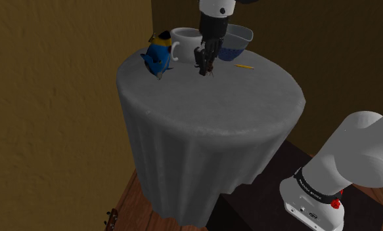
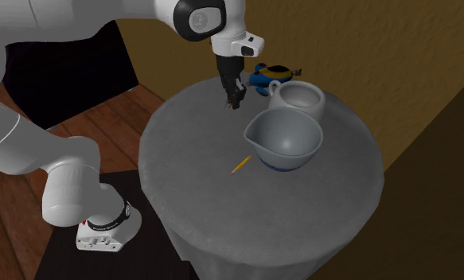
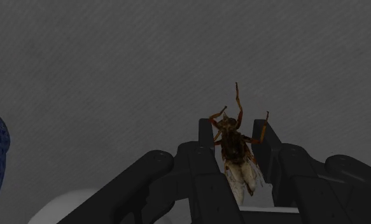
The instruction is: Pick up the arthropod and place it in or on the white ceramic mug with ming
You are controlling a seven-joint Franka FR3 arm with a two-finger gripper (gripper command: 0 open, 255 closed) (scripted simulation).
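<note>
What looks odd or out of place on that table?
Nothing is spilled or broken. The odd thing is a brown insect clasped in the black gripper, near an upright white mug and bowl.

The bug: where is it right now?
The bug is clasped in the black gripper over the grey-draped table, just to the shoulder view's right of the white mug and near the bowl.

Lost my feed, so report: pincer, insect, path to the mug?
Pincer shut on insect. White mug just beside, opening unobstructed. Blue toy and grey bowl flank the mug, not blocking.
</note>
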